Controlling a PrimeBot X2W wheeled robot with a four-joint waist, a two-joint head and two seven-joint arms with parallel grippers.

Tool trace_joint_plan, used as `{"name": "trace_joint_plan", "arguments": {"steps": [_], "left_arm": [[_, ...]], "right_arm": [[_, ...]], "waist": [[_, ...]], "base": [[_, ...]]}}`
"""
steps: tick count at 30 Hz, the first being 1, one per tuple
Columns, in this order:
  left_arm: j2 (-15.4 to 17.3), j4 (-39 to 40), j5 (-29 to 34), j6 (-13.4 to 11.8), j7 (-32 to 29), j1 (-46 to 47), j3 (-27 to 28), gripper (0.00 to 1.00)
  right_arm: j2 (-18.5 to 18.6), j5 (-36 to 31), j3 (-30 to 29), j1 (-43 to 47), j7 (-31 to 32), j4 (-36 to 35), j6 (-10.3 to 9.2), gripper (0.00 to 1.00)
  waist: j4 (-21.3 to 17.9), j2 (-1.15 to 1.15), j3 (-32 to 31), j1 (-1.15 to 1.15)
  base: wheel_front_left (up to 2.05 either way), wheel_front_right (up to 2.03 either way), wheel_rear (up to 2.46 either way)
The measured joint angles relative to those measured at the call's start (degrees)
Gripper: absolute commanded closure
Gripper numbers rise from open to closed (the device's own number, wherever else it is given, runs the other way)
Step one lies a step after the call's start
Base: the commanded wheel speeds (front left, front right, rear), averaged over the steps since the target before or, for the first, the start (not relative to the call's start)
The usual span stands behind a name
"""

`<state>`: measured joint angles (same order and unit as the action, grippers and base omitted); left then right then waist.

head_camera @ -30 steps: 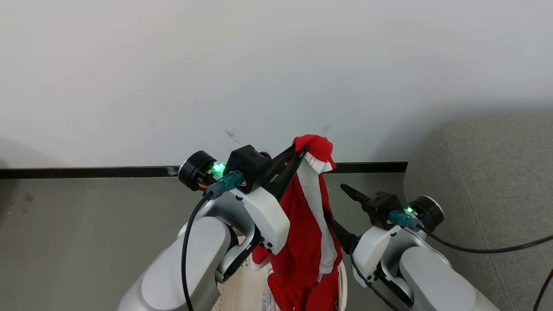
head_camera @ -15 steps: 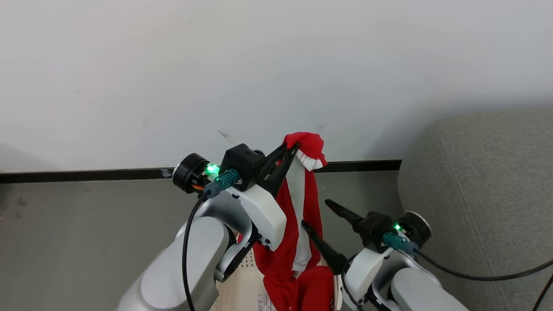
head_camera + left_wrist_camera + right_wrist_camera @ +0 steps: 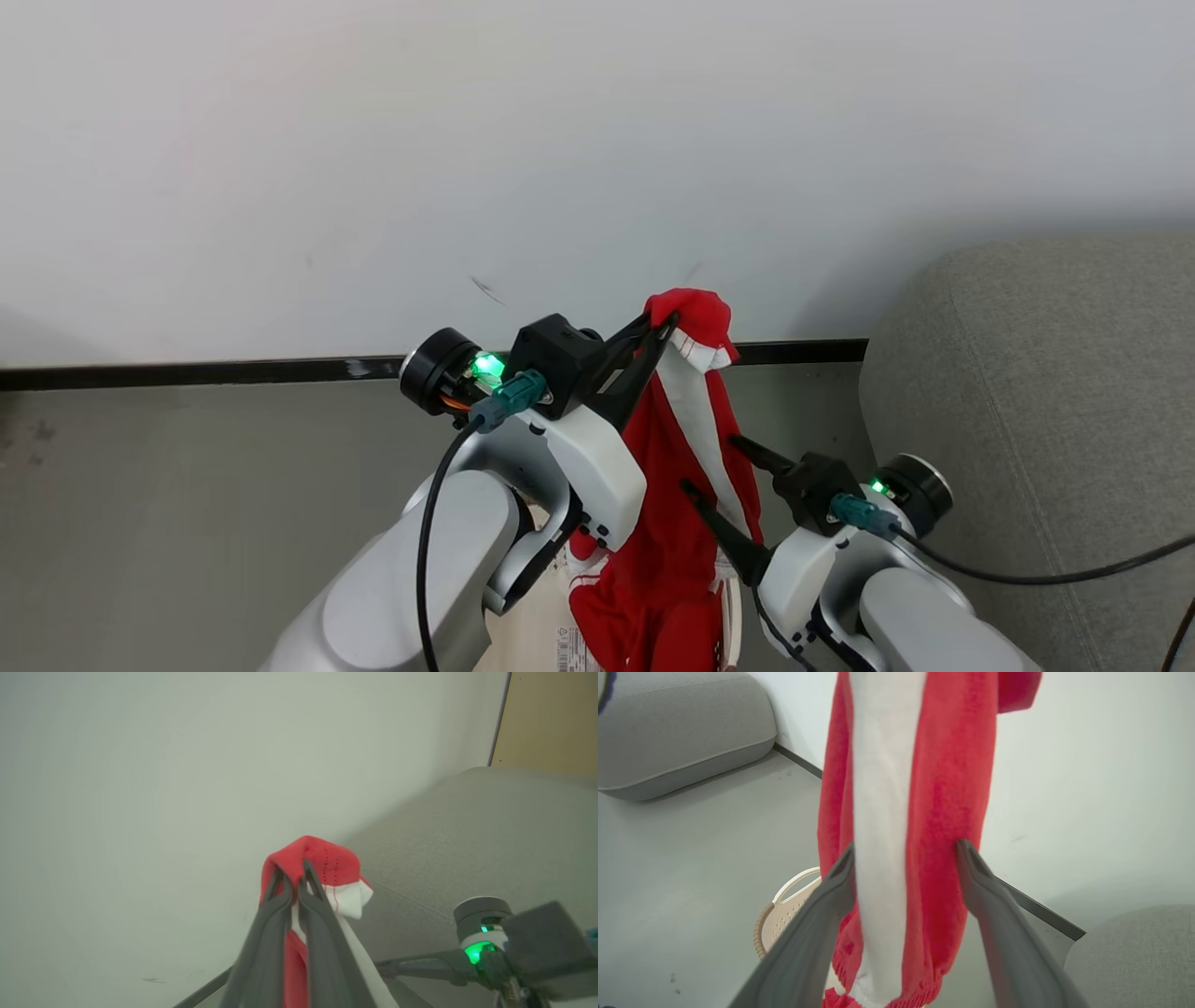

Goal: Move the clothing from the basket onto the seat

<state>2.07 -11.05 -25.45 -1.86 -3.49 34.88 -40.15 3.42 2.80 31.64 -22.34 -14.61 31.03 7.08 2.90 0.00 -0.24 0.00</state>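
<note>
My left gripper (image 3: 667,327) is shut on the top of a red garment (image 3: 686,523) with a white stripe and holds it high in front of the wall. The garment (image 3: 924,812) hangs straight down to the cream basket (image 3: 527,649), where more red fabric lies. My right gripper (image 3: 714,465) is open, lower down, with one finger on each side of the hanging cloth (image 3: 906,849). In the left wrist view the fingertips (image 3: 292,877) pinch a red and white fold. The grey seat (image 3: 1027,420) stands to the right.
A pale wall with a dark skirting strip (image 3: 187,371) runs behind the arms, above a grey floor (image 3: 187,513). The basket's rim and handle (image 3: 784,896) show beneath the garment. Another grey cushion (image 3: 668,732) lies across the floor. A black cable (image 3: 1074,565) trails from my right wrist.
My right gripper sank and then moved in, so its open fingers now stand on either side of the hanging garment. My left gripper shifted slightly right with the garment.
</note>
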Motion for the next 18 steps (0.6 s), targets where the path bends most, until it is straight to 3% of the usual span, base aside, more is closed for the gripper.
{"name": "trace_joint_plan", "arguments": {"steps": [5,6,8,9,10,11,18], "left_arm": [[0.0,0.9,-1.0,0.0,0.0,0.0,-1.7,1.0],[0.0,0.9,-1.0,0.0,0.0,0.0,-1.7,1.0],[0.0,1.1,-1.3,0.0,0.0,0.1,-2.3,1.0],[0.0,1.1,-1.4,-0.2,0.0,0.1,-2.5,1.0],[0.0,1.2,-1.4,-0.5,0.0,0.1,-2.7,1.0],[0.0,1.3,-1.6,-0.5,0.0,0.1,-2.9,1.0],[0.0,1.0,-2.6,-1.8,0.8,0.3,-2.6,1.0]], "right_arm": [[0.0,-0.5,-1.4,-2.6,0.0,2.3,0.0,0.0],[0.0,-0.5,-1.4,-2.6,0.0,2.3,0.0,0.05],[0.0,-0.5,-1.7,-3.3,0.0,2.9,0.0,0.54],[0.0,-0.6,-1.8,-3.6,0.0,3.2,0.0,0.66],[0.0,-0.9,-2.0,-4.0,0.0,3.5,0.0,0.87],[0.0,-1.4,-2.3,-4.2,0.0,3.8,0.0,1.0],[0.0,-1.8,-4.7,-4.3,0.0,4.2,0.0,1.0]], "waist": [[0.9,0.0,0.2,0.0],[0.9,0.0,0.2,0.0],[1.4,0.0,0.3,0.0],[1.6,0.0,0.3,0.0],[1.8,0.0,0.4,0.0],[2.0,0.0,0.4,0.0],[2.5,0.0,0.9,0.0]], "base": [[0.0,0.0,0.0],[0.0,0.0,0.0],[0.0,0.0,0.0],[0.0,0.0,0.0],[0.0,0.0,0.0],[0.0,0.0,0.0],[0.0,0.0,0.0]]}}
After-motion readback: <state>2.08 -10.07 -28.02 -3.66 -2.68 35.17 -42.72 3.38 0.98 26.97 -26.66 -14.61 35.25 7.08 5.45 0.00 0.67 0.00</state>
